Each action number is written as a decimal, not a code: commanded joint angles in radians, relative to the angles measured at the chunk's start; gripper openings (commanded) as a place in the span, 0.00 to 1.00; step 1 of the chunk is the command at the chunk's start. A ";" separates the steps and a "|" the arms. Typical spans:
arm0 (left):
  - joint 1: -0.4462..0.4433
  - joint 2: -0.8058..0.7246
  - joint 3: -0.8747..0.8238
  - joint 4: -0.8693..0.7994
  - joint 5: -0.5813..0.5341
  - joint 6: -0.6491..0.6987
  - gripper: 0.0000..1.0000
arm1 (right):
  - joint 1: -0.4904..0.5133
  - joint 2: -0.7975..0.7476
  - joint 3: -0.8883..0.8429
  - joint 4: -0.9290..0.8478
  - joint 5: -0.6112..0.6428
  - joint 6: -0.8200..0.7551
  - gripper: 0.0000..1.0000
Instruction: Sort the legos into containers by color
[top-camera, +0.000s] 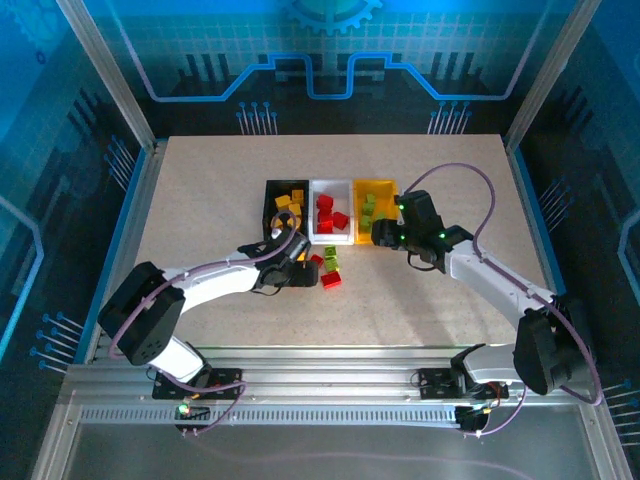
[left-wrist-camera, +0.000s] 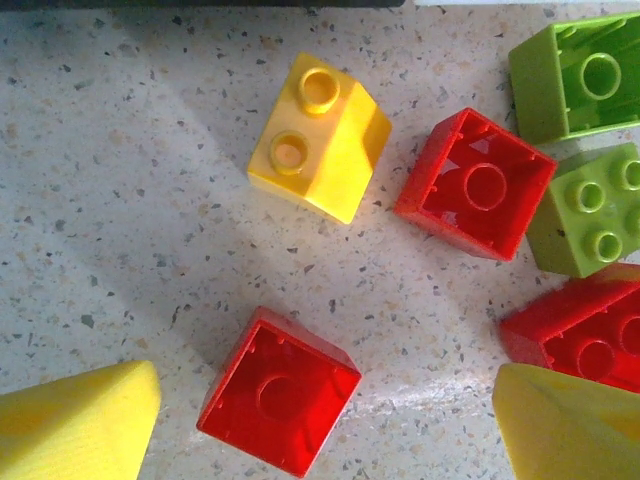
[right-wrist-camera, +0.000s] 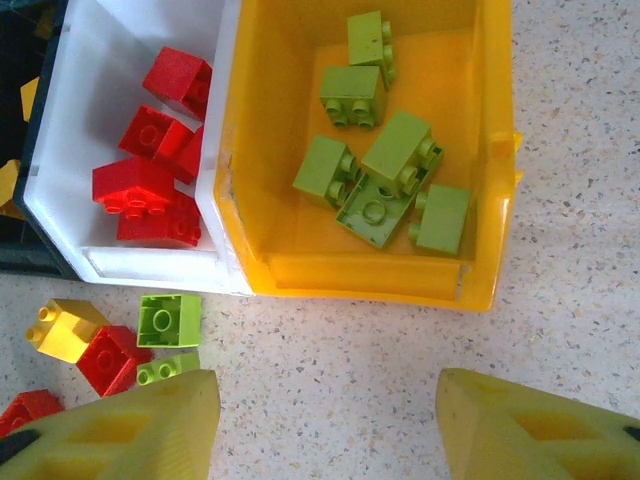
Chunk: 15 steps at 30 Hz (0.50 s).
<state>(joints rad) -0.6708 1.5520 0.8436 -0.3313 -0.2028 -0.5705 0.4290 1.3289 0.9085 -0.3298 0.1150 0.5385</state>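
Note:
My left gripper (left-wrist-camera: 325, 425) (top-camera: 300, 272) is open and low over the table. An upside-down red lego (left-wrist-camera: 278, 390) lies loose between its yellow fingers (left-wrist-camera: 75, 420). Around it lie a yellow lego (left-wrist-camera: 320, 135), two more red legos (left-wrist-camera: 475, 185) and two green legos (left-wrist-camera: 590, 210). My right gripper (right-wrist-camera: 330, 420) (top-camera: 385, 232) stands open over bare table, just in front of the yellow container (right-wrist-camera: 360, 275). That container holds several green legos (right-wrist-camera: 385, 170). The white container (right-wrist-camera: 150, 265) holds red legos (right-wrist-camera: 150, 150). The black container (top-camera: 270, 205) holds yellow ones.
The three containers stand side by side at mid-table, black left, white (top-camera: 331, 185) middle, yellow (top-camera: 376, 184) right. The loose pile (top-camera: 328, 270) sits just in front of the white one, between my two arms. Bare tabletop (top-camera: 200, 190) extends to both sides and behind.

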 joint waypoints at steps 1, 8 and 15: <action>-0.007 0.061 0.027 -0.019 -0.017 0.012 0.82 | -0.013 -0.032 -0.014 0.003 -0.001 0.009 0.61; -0.006 0.086 -0.006 -0.018 -0.058 0.000 0.58 | -0.021 -0.050 -0.022 0.003 0.001 0.012 0.61; -0.006 0.040 -0.020 -0.020 -0.049 -0.003 0.41 | -0.024 -0.045 -0.018 0.009 -0.005 0.016 0.61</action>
<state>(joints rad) -0.6708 1.6287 0.8459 -0.3347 -0.2394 -0.5770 0.4175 1.2995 0.8974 -0.3283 0.1146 0.5423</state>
